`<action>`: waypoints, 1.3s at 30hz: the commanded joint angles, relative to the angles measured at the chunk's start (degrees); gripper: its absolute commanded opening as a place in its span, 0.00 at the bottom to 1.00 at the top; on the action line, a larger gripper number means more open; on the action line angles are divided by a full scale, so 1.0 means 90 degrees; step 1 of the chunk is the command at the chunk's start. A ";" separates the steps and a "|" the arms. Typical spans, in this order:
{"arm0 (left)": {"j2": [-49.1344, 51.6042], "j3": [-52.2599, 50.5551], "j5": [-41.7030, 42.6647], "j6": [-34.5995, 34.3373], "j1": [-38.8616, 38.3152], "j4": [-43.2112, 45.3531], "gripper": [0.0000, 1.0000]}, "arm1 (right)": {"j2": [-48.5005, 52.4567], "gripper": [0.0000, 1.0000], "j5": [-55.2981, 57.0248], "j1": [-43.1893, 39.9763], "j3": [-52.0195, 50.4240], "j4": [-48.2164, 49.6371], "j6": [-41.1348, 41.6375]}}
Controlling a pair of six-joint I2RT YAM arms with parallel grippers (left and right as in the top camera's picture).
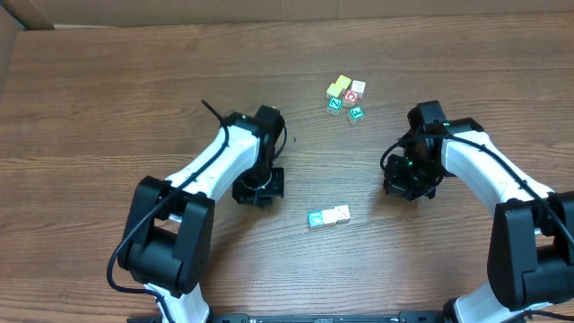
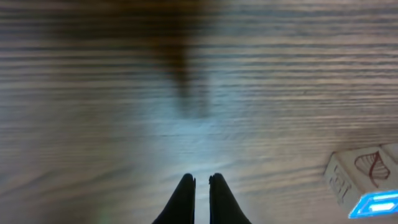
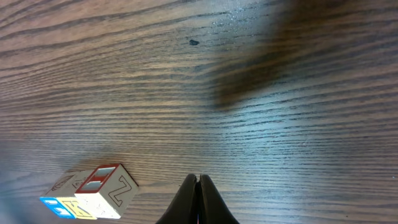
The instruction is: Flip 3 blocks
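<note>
Overhead view: the blocks [image 1: 328, 216] lie nearest the robot in one touching row on the table [image 1: 108, 108], cyan, pale yellow, then cream-white. Left gripper [image 2: 200, 182] and right gripper [image 3: 198, 180] flank the row, jaws clenched, grasping nothing. Farther back sits a cluster of other cubes [image 1: 345, 97].

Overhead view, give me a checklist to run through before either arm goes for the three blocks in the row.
1. Three blocks sitting together in a row: ok.
2. Left gripper open for a grasp: not ok, shut and empty.
3. Right gripper open for a grasp: not ok, shut and empty.
4. Both grippers apart from the row: ok, one on each side.
5. Other cubes out of the way: ok, clustered farther back.
6. Which blocks are already flipped: cannot tell.
</note>
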 commanded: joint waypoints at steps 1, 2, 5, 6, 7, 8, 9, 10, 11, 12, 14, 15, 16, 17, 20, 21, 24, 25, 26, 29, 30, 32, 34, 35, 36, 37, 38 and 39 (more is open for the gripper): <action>0.0010 -0.0250 0.0685 -0.0056 -0.0117 0.0294 0.04 | -0.0177 0.04 0.0058 -0.0002 -0.0279 0.0129 -0.0022; 0.0010 -0.0274 0.0704 -0.0058 -0.0141 0.0347 0.04 | -0.0175 0.04 0.0058 -0.0002 -0.0330 0.0175 -0.0005; 0.0010 -0.0284 0.0758 -0.0073 -0.0216 0.0503 0.04 | -0.0175 0.04 0.0027 -0.0002 -0.0568 0.0452 0.0192; 0.0010 -0.0284 0.0867 -0.0097 -0.0223 0.0529 0.04 | -0.0175 0.04 -0.0051 -0.0002 -0.0624 0.0505 0.0216; 0.0010 -0.0284 0.0996 -0.0117 -0.0223 0.0534 0.04 | -0.0177 0.04 -0.0158 -0.0002 -0.0673 0.0556 0.0216; 0.0012 -0.0284 0.1144 -0.0170 -0.0223 0.0534 0.04 | -0.0175 0.04 -0.0267 -0.0002 -0.0712 0.0578 0.0216; 0.0012 -0.0287 0.1275 -0.0262 -0.0221 0.0534 0.05 | -0.0177 0.04 -0.0391 -0.0002 -0.0748 0.0590 0.0216; 0.0012 -0.0287 0.1392 -0.0333 -0.0223 0.0554 0.04 | -0.0177 0.04 -0.0464 0.0000 -0.0767 0.0590 0.0216; 0.0012 -0.0291 0.1520 -0.0379 -0.0223 0.0610 0.04 | -0.0177 0.04 -0.0527 -0.0002 -0.0780 0.0576 0.0216; 0.0012 -0.0296 0.1632 -0.0376 -0.0240 0.0697 0.04 | -0.0177 0.04 -0.0568 0.0000 -0.0784 0.0563 0.0216; 0.0012 -0.0296 0.1700 -0.0379 -0.0294 0.0828 0.04 | -0.0177 0.04 -0.0658 0.0000 -0.0818 0.0544 0.0219; 0.0012 -0.0296 0.1700 -0.0381 -0.0313 0.0852 0.04 | -0.0177 0.04 -0.0704 0.0000 -0.0845 0.0544 0.0223; 0.0012 -0.0296 0.1700 -0.0386 -0.0340 0.0862 0.04 | -0.0177 0.04 -0.0736 0.0000 -0.0877 0.0544 0.0274; 0.0012 -0.0296 0.1698 -0.0401 -0.0357 0.0860 0.04 | -0.0177 0.04 -0.0738 0.0000 -0.0913 0.0539 0.0374; 0.0012 -0.0301 0.1693 -0.0401 -0.0423 0.0862 0.04 | -0.0177 0.04 -0.0920 0.0000 -0.1044 0.0580 0.0527; 0.0012 -0.0306 0.1693 -0.0406 -0.0442 0.0865 0.04 | -0.0177 0.04 -0.1022 0.0000 -0.1090 0.0610 0.0525; 0.0012 -0.0311 0.1617 -0.0406 -0.0498 0.0865 0.04 | -0.0177 0.04 -0.1258 0.0000 -0.1195 0.0719 0.0522; 0.0012 -0.0311 0.1564 -0.0425 -0.0510 0.0865 0.04 | -0.0177 0.04 -0.1307 0.0000 -0.1209 0.0755 0.0522; 0.0012 -0.0313 0.1491 -0.0466 -0.0520 0.0860 0.04 | -0.0177 0.04 -0.1350 0.0000 -0.1214 0.0789 0.0520; 0.0012 -0.0325 0.1275 -0.0568 -0.0539 0.0845 0.04 | -0.0177 0.04 -0.1382 0.0000 -0.1214 0.0933 0.0525; 0.0012 -0.0345 0.1256 -0.0597 -0.0549 0.0848 0.04 | -0.0175 0.04 -0.1426 0.0000 -0.1214 0.0971 0.0527; 0.0012 -0.0459 0.1256 -0.0714 -0.0588 0.0860 0.04 | -0.0177 0.04 -0.1518 0.0000 -0.1214 0.1008 0.0527; 0.0012 -0.0631 0.1258 -0.0714 -0.0644 0.0971 0.04 | -0.0175 0.04 -0.1513 0.0000 -0.1217 0.1054 0.0525; 0.0012 -0.0724 0.1260 -0.0733 -0.0668 0.1047 0.04 | -0.0177 0.04 -0.1513 0.0000 -0.1217 0.1073 0.0527; 0.0012 -0.0818 0.1265 -0.0787 -0.0680 0.1141 0.04 | -0.0177 0.04 -0.1513 0.0000 -0.1217 0.1088 0.0525; 0.0012 -0.0913 0.1268 -0.0838 -0.0687 0.1246 0.04 | -0.0177 0.04 -0.1513 0.0000 -0.1217 0.1093 0.0527; 0.0012 -0.1001 0.1328 -0.0857 -0.0687 0.1362 0.04 | -0.0177 0.04 -0.1515 0.0000 -0.1217 0.1093 0.0525; 0.0012 -0.1071 0.1416 -0.0857 -0.0687 0.1474 0.04 | -0.0175 0.04 -0.1515 0.0000 -0.1217 0.1090 0.0525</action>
